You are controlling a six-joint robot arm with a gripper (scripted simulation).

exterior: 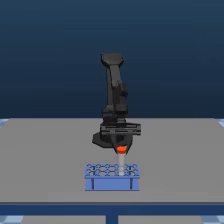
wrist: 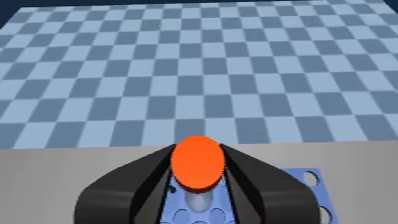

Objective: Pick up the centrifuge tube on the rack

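Tool point(exterior: 120, 145) grips the centrifuge tube point(exterior: 120, 156) above the rack point(exterior: 112, 177).

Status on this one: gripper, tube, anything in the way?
Gripper fingers flank the tube cap; grip unconfirmed. Tube upright over rack. Nothing in the way.

Orange-red cap point(wrist: 197, 163) on a pale, seemingly translucent centrifuge tube point(exterior: 120, 160) — black gripper point(wrist: 197, 187), blue rack point(exterior: 112, 177) with dark legs, grey table point(exterior: 45, 160), blue-and-pale-blue checkered floor point(wrist: 178, 65).
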